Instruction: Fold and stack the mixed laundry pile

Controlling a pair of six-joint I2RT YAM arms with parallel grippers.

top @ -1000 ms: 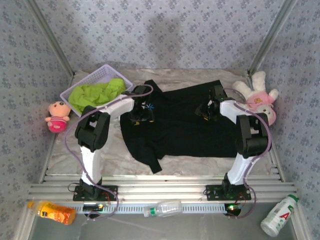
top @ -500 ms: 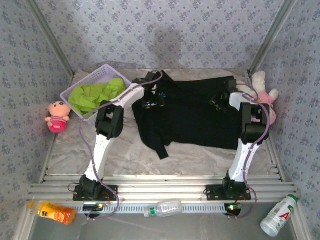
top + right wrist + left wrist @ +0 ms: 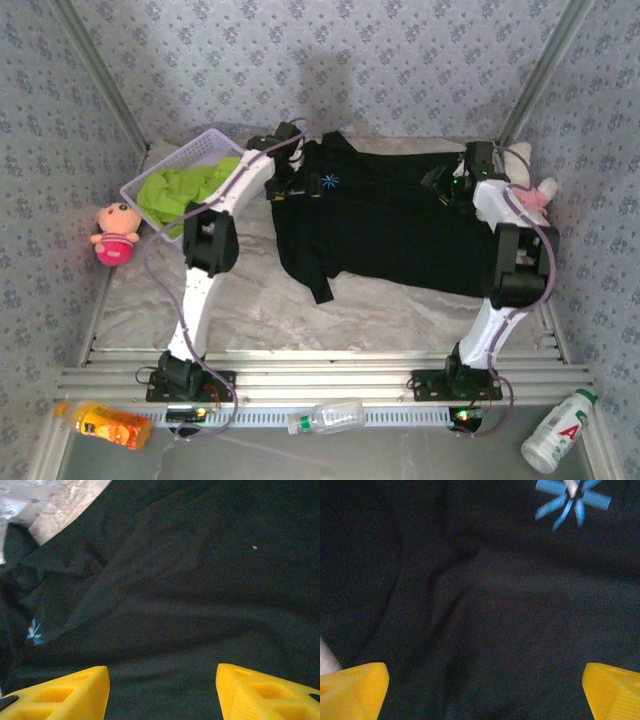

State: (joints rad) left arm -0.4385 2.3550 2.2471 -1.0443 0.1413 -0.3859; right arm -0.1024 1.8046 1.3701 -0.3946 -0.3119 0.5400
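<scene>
Black T-shirt (image 3: 400, 225) spread flat along the table's (image 3: 250, 310) far edge, under both pincers.
Left pincer (image 3: 482, 692) gapes wide beside the shirt's light-blue asterisk mark (image 3: 572, 502), which bears no lettering. Right pincer (image 3: 162, 690) is parted, gripping nothing. Lime-green T-shirt (image 3: 190, 190) lies in the basket (image 3: 205, 145) at the far left corner. The bottle (image 3: 558, 432) past the near right corner shows a red "A".

Black T-shirt (image 3: 400, 230) flat (green T-shirt (image 3: 185, 188) bunched).

Lavender basket (image 3: 172, 163), pink doll (image 3: 115, 232), plush toy (image 3: 532, 183); orange bottle (image 3: 110, 424), clear bottle (image 3: 325, 416), white bottle (image 3: 558, 432) along near edge.
</scene>
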